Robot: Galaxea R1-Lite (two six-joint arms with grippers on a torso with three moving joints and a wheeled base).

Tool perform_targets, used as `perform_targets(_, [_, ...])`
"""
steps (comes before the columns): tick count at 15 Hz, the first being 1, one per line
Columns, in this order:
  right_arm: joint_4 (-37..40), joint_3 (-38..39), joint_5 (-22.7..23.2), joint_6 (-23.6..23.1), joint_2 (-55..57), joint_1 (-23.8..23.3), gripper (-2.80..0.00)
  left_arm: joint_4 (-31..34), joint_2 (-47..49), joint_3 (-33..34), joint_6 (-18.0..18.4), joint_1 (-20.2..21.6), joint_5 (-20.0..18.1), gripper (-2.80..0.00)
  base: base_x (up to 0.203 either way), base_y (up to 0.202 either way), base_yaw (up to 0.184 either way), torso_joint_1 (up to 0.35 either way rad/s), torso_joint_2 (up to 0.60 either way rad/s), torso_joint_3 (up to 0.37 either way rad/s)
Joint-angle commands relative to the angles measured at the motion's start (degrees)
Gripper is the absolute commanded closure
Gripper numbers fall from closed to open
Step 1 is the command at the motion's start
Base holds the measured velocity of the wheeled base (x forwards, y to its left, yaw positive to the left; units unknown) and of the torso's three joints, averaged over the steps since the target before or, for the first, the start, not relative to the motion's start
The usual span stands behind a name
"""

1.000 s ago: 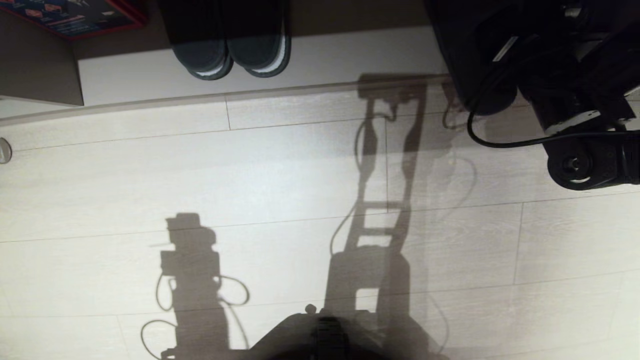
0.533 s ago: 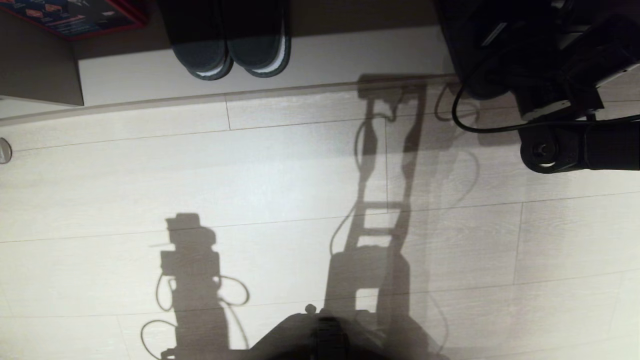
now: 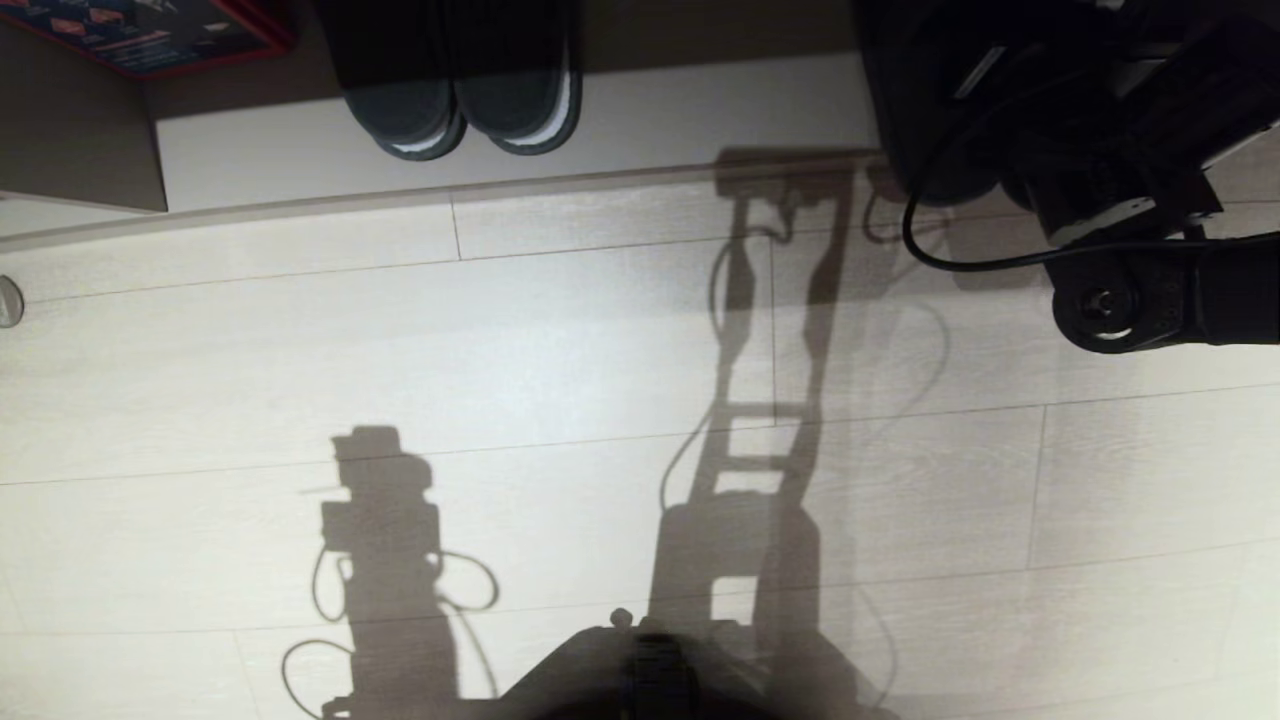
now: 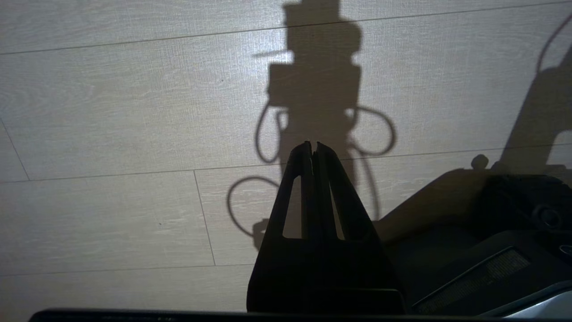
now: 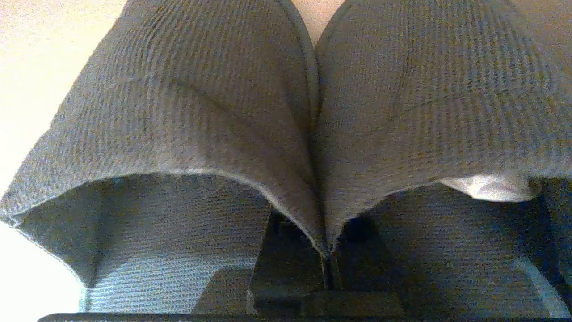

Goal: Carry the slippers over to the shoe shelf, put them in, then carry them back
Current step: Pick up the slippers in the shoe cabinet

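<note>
The grey-blue slippers [image 5: 250,103] fill the right wrist view side by side, open backs toward the camera. My right gripper [image 5: 328,261] is shut on the slippers, pinching their two inner walls together. In the head view they are a dark mass [image 3: 915,120] under my right arm [image 3: 1120,200], at the right end of the shoe shelf's pale base board [image 3: 700,115]; the gripper itself is hidden there. My left gripper [image 4: 313,145] hangs shut and empty over the floor.
A darker pair of slippers with white sole edges [image 3: 465,100] stands on the base board. A red-edged box [image 3: 150,35] lies beyond the upright panel [image 3: 80,130]. A black cable [image 3: 960,262] loops below my right arm. Pale plank floor [image 3: 500,340] lies in front.
My right arm has shifted a little to the left and toward the shelf, and the dark slipper mass under it has moved with it. Nothing else has moved.
</note>
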Motion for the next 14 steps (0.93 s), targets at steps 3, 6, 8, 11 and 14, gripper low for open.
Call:
perform_targets(3, [1.58,12.02,0.22,-0.13,-11.63,1.89,0.0,0.0,0.0,0.0,-0.03,0.0,0.02,0.0,0.0,0.0,0.0,0.0,0.0,0.0])
perform_targets(6, [5.9,24.65,0.13,-0.52,-21.69,3.45,0.0,-0.01,0.0,0.0,-0.03,0.0,0.02,0.0,0.0,0.0,0.0,0.0,0.0,0.0])
perform_targets(8, [9.98,31.47,-0.11,-1.67,-28.9,5.04,0.0,-0.05,0.0,0.0,-0.03,0.0,0.02,0.0,0.0,0.0,0.0,0.0,0.0,0.0])
perform_targets(11, [20.84,35.76,-0.54,-2.97,-40.01,6.87,0.0,-0.01,0.0,0.0,-0.03,0.0,0.02,0.0,0.0,0.0,0.0,0.0,0.0,0.0])
perform_targets(14, [34.03,37.58,-0.9,-3.37,-47.46,8.58,0.0,-0.09,0.0,0.0,-0.03,0.0,0.02,0.0,0.0,0.0,0.0,0.0,0.0,0.0])
